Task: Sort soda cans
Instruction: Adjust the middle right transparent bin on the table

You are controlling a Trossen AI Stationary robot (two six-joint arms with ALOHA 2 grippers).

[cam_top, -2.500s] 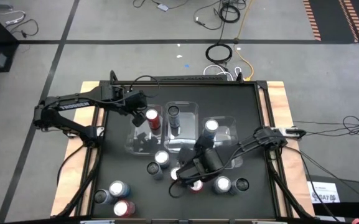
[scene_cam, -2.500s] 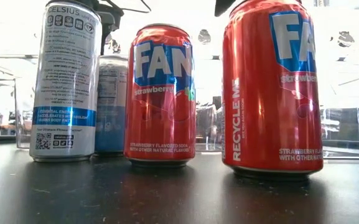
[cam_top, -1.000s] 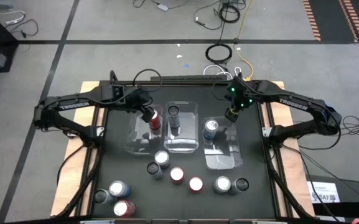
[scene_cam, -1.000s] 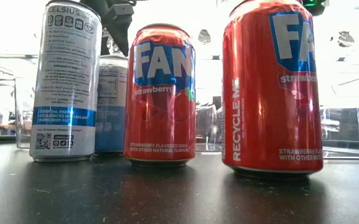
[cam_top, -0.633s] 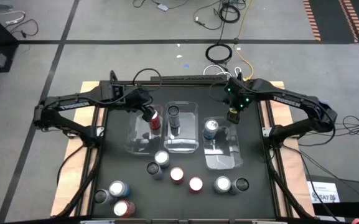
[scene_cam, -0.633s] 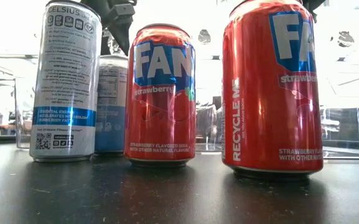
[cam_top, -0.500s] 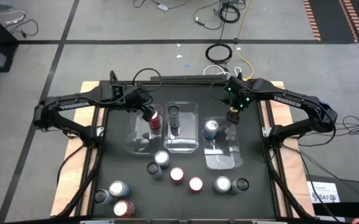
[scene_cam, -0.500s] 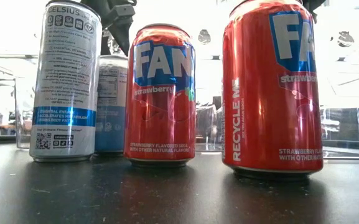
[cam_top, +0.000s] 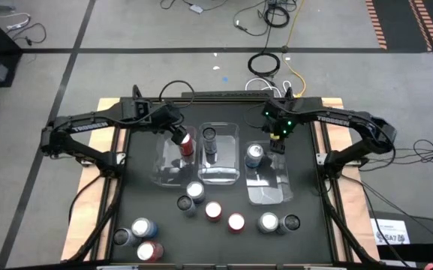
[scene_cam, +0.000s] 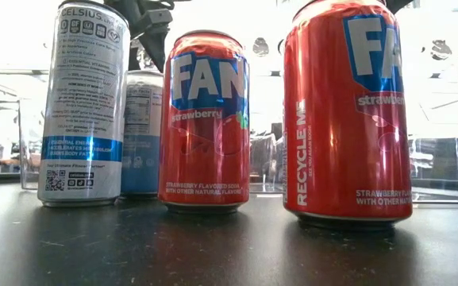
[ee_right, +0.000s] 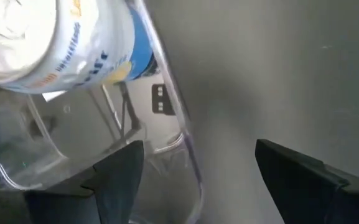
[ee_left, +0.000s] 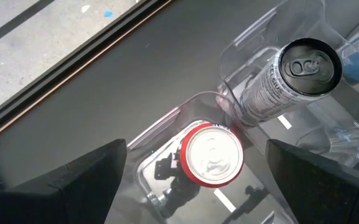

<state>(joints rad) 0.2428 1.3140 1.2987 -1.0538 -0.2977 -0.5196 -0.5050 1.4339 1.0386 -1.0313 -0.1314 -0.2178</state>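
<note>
Three clear plastic bins stand side by side on the black table.

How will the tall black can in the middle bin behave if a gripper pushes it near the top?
The tall black can stands upright and looks slim for its height, so a high push would probably tip it. The middle bin has walls close by, which may catch it. Its smooth round metal side could slip or, once down, roll.

The right end effector has swung from the loose cans up beside the silver-blue can.
</note>
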